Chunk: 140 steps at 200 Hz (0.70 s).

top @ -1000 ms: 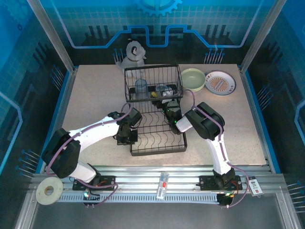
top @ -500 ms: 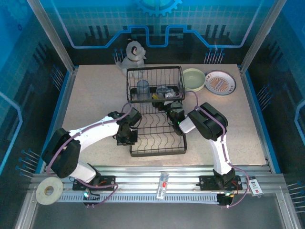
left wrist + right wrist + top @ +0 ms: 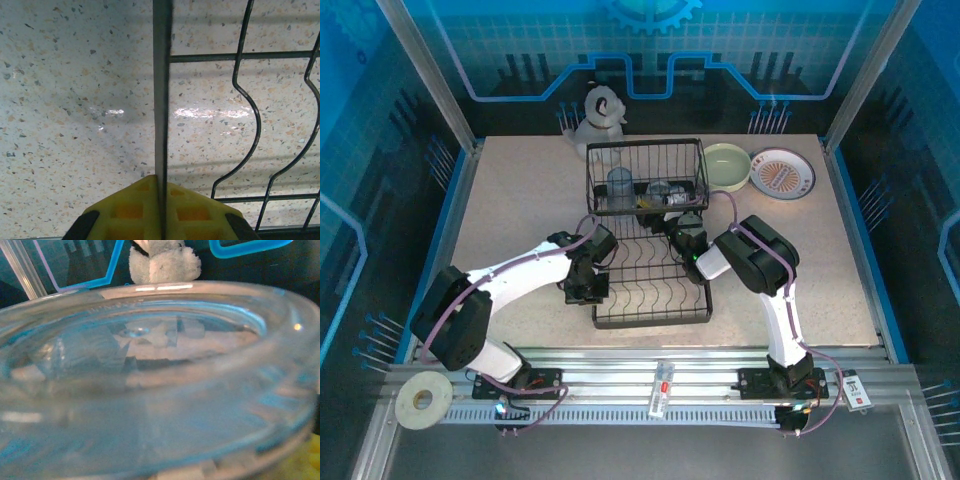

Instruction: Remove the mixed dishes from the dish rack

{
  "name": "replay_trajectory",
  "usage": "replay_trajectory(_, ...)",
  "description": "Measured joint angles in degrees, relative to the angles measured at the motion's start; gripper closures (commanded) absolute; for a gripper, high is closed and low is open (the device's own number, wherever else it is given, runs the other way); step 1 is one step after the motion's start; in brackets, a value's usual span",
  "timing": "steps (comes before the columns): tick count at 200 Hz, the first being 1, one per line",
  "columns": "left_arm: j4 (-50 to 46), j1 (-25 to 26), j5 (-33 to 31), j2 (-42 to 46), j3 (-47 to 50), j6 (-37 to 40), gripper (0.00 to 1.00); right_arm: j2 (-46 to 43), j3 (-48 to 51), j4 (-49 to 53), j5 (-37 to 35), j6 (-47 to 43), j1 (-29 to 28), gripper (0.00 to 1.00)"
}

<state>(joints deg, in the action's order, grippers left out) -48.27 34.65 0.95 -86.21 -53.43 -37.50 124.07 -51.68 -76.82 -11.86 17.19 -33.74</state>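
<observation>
Black wire dish rack (image 3: pixel 652 322) lies in the middle of the speckled beige table (image 3: pixel 520 200), with its flat slotted lower tray near and its raised basket tier (image 3: pixel 645 150) at the far end. The left gripper (image 3: pixel 588 288) is at the tray's near-left edge. In the left wrist view its yellow fingertips (image 3: pixel 135 205) are pinched tight on the rack's straight rim wire (image 3: pixel 161 75).

Farther in, the right gripper (image 3: pixel 682 225) sits at the right of the tray, just at the near wall of the basket tier. In the right wrist view a clear round glass vessel (image 3: pixel 150 390) lies right against the camera, beside a yellow fingertip (image 3: pixel 314 455). The jaws stand fairly wide, but I cannot tell whether they grip the vessel.

Inside the basket a clear ribbed tumbler (image 3: pixel 619 188) stands upright on the left, and a second clear glass piece (image 3: pixel 662 187) stands to its right.

On the table just right of the basket lies a pale green bowl (image 3: pixel 726 165), with a white plate with orange-patterned rim (image 3: pixel 782 173) just beside it. A grey-and-white dog figurine (image 3: pixel 598 112) stands at the far edge, behind the basket's left corner.
</observation>
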Motion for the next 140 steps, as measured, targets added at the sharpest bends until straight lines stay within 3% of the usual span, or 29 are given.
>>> replay_trajectory(50,0.1,0.0,0.2,0.0,0.0,0.0,1.00,0.0,0.0,-0.2,2.0,3.8,-0.3,0.43)
replay_trajectory(140,0.0,-0.2,0.3,-0.2,-0.2,0.0,1.00,0.0,-1.2,0.9,1.2,2.1,-0.8,0.39)
